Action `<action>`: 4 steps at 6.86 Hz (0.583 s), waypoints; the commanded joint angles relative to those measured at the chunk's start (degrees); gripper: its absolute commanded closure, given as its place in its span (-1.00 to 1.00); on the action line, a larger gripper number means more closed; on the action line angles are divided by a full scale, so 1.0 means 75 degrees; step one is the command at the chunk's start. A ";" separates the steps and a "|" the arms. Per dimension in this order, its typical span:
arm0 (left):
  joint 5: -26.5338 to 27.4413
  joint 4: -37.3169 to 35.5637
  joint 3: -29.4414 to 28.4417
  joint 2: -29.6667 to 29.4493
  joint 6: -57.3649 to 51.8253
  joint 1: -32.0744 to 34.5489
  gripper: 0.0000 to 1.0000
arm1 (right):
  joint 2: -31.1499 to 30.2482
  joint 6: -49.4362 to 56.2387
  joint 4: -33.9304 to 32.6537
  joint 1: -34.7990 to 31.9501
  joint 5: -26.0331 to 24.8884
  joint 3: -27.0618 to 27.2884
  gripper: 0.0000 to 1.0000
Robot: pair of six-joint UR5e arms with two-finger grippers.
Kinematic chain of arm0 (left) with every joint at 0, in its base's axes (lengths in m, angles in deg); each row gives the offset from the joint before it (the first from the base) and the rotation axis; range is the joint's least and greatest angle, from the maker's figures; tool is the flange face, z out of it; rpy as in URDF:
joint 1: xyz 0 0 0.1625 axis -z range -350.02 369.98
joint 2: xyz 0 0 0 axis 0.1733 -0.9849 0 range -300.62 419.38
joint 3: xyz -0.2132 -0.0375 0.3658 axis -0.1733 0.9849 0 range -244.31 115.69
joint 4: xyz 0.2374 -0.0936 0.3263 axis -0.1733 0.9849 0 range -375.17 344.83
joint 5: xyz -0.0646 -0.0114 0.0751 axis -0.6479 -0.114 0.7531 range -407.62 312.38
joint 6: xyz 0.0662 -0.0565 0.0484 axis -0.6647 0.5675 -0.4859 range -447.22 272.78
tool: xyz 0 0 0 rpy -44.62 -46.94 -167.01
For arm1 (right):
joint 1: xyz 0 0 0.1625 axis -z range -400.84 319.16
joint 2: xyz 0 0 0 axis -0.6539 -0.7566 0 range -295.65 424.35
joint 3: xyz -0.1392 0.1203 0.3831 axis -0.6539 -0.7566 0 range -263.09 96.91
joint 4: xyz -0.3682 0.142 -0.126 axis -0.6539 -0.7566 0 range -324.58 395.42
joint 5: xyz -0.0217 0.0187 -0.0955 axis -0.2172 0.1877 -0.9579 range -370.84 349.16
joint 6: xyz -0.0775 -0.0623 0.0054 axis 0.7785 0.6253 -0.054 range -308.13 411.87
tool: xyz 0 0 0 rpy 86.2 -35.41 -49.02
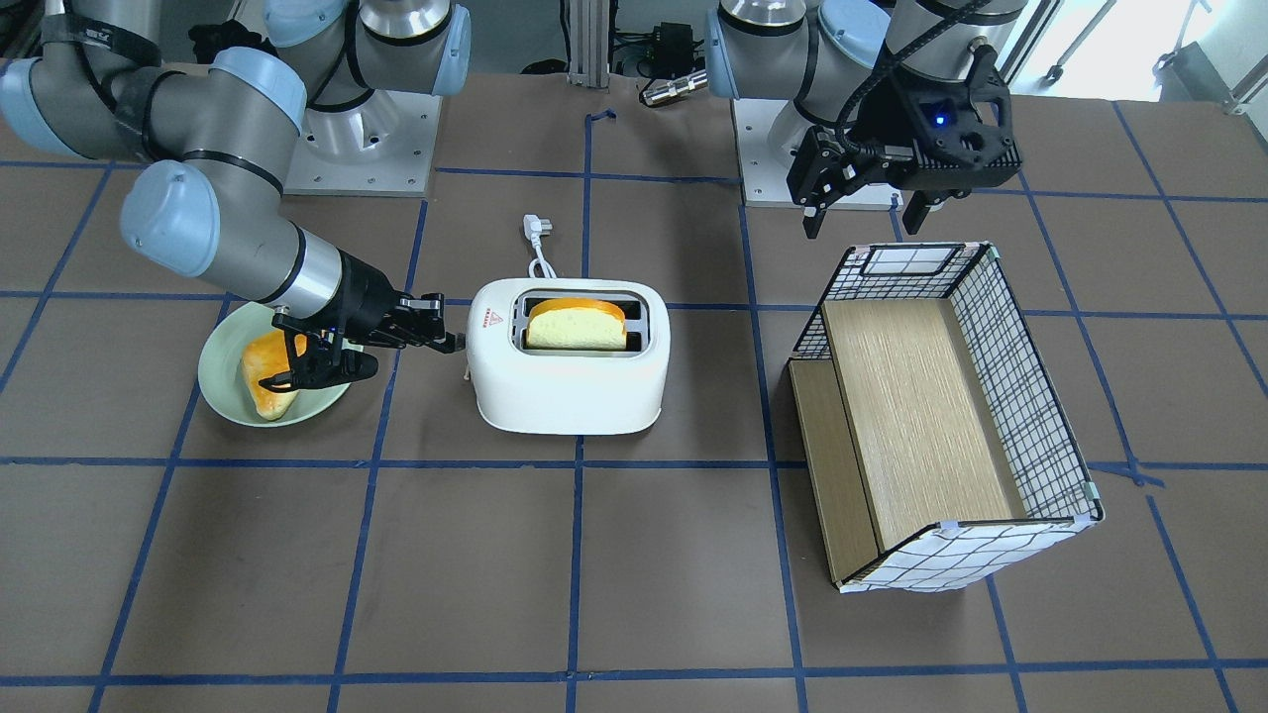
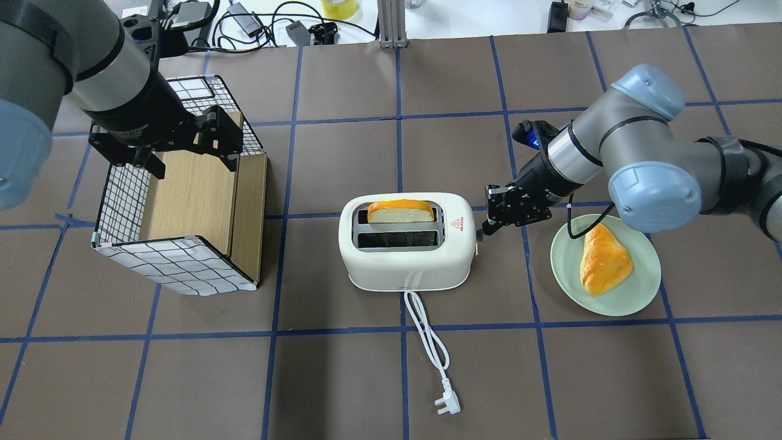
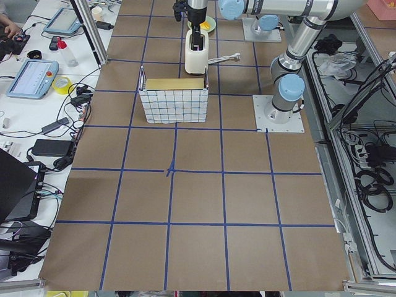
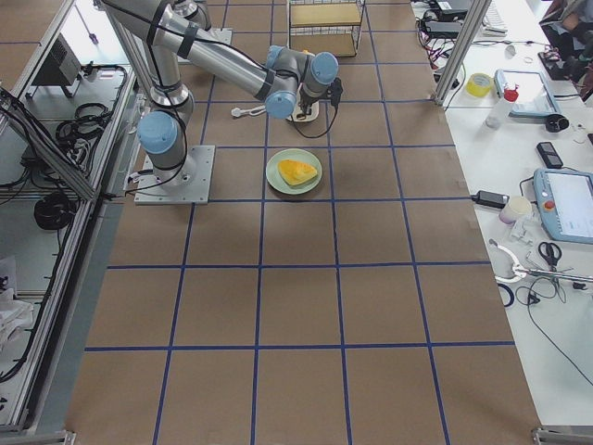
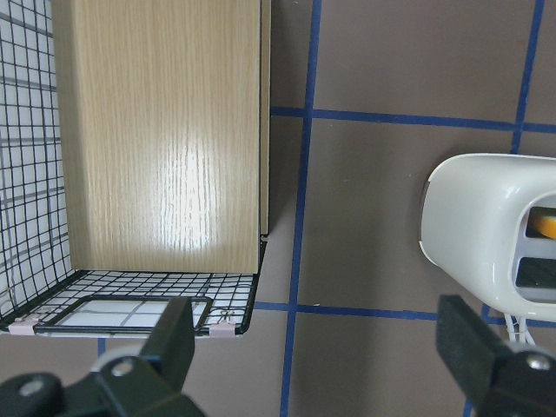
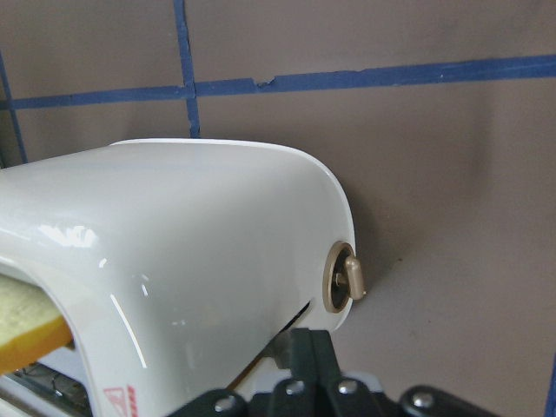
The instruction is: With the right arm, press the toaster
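Near the table's middle, the right gripper (image 2: 487,227), jaws narrow and empty, sits at the end of the toaster (image 2: 406,260) facing the right edge, just above its lever (image 1: 463,375), so it should bear straight down, not shove the toaster sideways.

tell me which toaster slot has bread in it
The slot on the side of the toaster away from the cord: bread stands in it. The slot nearer the cord is empty.

Table: brown matte tabletop (image 2: 342,379), gridded with blue tape lines (image 2: 398,116).
Bench: white side worktop (image 3: 37,108), cluttered with black cables (image 3: 68,111).
Frame: upright aluminium posts (image 3: 86,28).
Light: bright, even.
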 commanded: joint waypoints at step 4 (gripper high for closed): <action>0.0011 0.0000 0.0000 0.0000 0.0000 0.0000 -1.00 | -0.0691 -0.0886 0.2674 -0.0163 -0.1022 -0.2251 1.00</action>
